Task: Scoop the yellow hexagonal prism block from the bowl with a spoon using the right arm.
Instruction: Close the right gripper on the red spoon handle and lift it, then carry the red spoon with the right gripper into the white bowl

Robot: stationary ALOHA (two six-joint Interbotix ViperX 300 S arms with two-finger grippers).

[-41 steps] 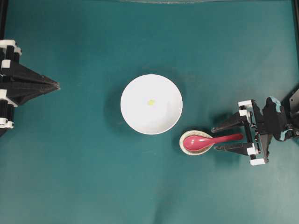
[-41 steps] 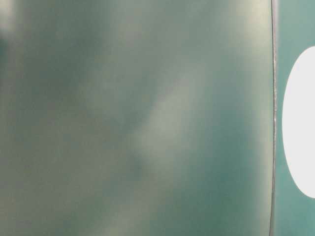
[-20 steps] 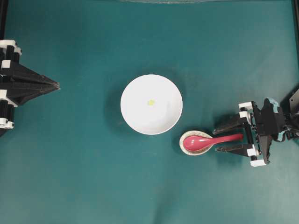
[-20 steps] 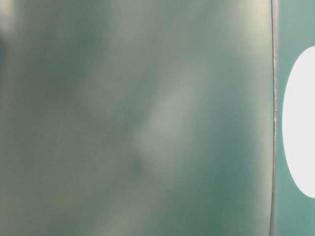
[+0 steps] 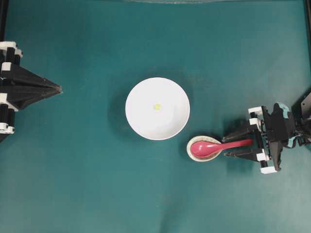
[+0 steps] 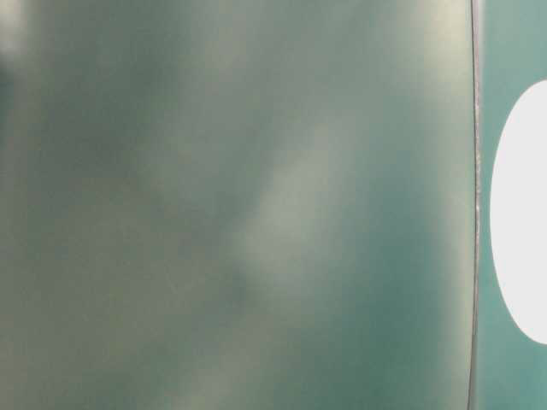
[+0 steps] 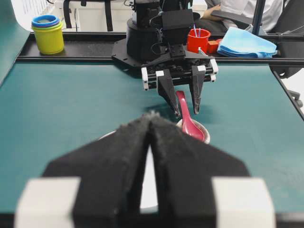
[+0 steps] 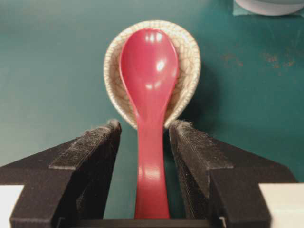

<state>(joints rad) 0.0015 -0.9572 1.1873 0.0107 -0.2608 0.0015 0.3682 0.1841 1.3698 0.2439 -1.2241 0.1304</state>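
The yellow hexagonal prism block [image 5: 157, 106] lies inside the white bowl [image 5: 141, 121] mid-table. Toward the right edge, the spoon [image 5: 214, 147] rests in a speckled dish [image 5: 191, 154]; the right gripper [image 5: 236, 143] straddles its handle, jaws apart, not gripping. The left gripper [image 5: 57, 89] is closed.

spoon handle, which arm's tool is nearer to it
Right. The right tool straddles the spoon handle, fingers on either side of it. The left tool sits shut at the table's far left edge, beyond the bowl.
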